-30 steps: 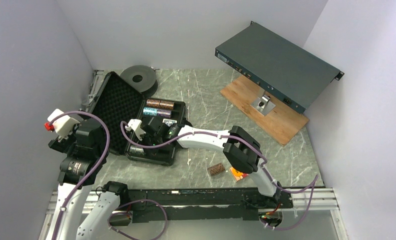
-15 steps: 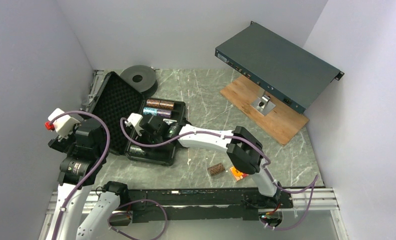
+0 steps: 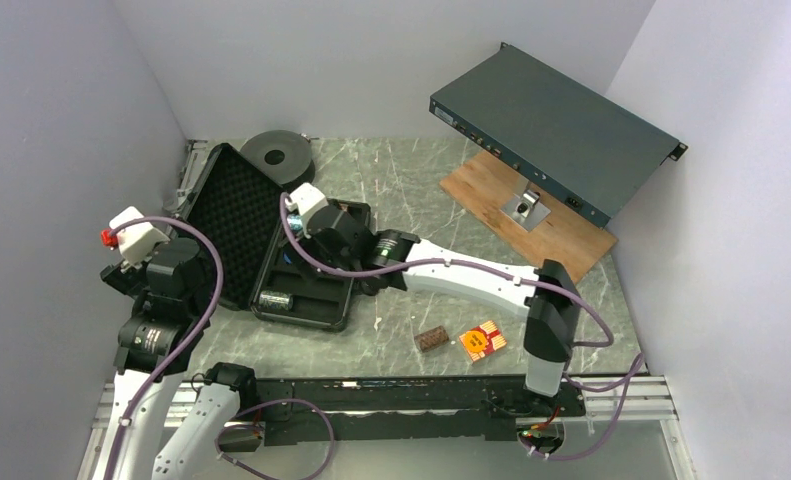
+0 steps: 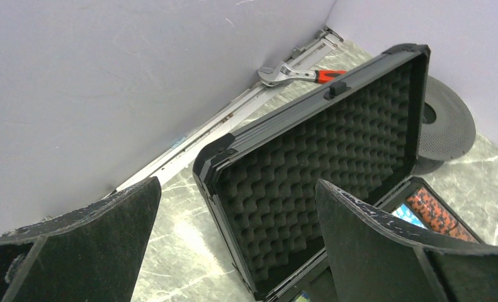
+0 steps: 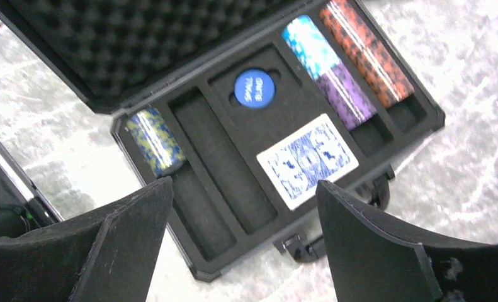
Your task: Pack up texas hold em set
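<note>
A second ago the right gripper (image 5: pixel 243 189) was low inside the briefcase (image 3: pixel 233 215), over the near part of its tray. It has since lifted and swung toward the far end of the case. Its jaws, pressed together then, are now spread wide with nothing between them. The right arm's elbow has moved off to the right, uncovering an orange card deck (image 3: pixel 482 340) on the marble table (image 3: pixel 411 180) just beside a brown chip stack (image 3: pixel 431 340). The left gripper (image 4: pixel 237 189) has barely shifted; it hangs spread wide beside the lid, pinching nothing.

The briefcase lies open at the table's left side, its egg-crate foam lid tilted back toward the left wall, near the black spool (image 3: pixel 276 152). In the right wrist view we see its foam tray holding an orange-and-black chip stack (image 5: pixel 367 53) in the outer slot. Beside that slot, a light-blue stack (image 5: pixel 309 39) and a purple stack (image 5: pixel 345 94) lie end to end. A blue round button (image 5: pixel 254 88) sits in its recess, a blue-backed card deck (image 5: pixel 307 160) lies flat in its pocket, and a yellow-and-blue stack (image 5: pixel 155 139) lies at the other side.
</note>
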Robot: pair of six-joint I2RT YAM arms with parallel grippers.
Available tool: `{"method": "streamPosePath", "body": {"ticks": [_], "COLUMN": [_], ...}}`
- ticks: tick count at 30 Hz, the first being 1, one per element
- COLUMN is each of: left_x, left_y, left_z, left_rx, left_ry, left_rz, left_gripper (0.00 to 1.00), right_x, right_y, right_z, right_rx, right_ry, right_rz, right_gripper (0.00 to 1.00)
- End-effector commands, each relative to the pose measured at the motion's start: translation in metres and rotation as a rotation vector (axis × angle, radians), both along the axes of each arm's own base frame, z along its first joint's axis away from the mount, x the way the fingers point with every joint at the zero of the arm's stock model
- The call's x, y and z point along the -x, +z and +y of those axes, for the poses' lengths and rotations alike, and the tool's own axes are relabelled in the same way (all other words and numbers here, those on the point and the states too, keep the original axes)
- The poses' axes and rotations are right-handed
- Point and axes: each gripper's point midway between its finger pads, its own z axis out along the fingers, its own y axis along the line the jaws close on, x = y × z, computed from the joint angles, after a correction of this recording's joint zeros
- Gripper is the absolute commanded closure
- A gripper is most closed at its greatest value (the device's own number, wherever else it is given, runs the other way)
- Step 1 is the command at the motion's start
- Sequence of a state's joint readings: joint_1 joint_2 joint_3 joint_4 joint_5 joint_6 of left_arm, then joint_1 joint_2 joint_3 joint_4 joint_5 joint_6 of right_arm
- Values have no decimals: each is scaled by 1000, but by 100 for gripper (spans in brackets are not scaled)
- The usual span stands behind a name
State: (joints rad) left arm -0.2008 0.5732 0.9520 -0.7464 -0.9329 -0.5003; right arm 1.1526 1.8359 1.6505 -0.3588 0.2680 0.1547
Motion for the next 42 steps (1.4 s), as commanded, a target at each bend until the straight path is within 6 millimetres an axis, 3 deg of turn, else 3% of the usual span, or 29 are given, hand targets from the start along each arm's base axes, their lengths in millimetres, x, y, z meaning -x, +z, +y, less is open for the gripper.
{"method": "streamPosePath", "body": {"ticks": [1,9,14,18,22,27,33,42], "left_x": [-9,-24,-25,-24,-24,-22,-23,-25], "left_y": [11,11,12,14,14,16,16,15], "left_z": [-13,-40,-45,-46,-47,-51,-55,-57], "left_rx": [-26,-57,-64,-64,-68,-77,-81,-86], "left_ry": [-121,-322,-363,-374,-379,-403,-428,-440], "left_rz": [-8,17,11,0,-5,-19,-22,-17], "left_gripper": [0,0,0,0,0,0,0,0], "right_x": [5,12,17,33,55,75,84,100], "right_y": [-10,-46,-73,-99,-119,-143,-144,-156], "right_z": [-43,-113,-176,-207,-222,-236,-249,-240], "right_rx": [40,21,67,56,79,216,313,352], "right_ry": [-120,-327,-574,-674,-704,-553,-408,-320], "right_rz": [57,267,425,576,706,673,571,602], "right_gripper": [13,1,0,0,0,3,0,0]}}
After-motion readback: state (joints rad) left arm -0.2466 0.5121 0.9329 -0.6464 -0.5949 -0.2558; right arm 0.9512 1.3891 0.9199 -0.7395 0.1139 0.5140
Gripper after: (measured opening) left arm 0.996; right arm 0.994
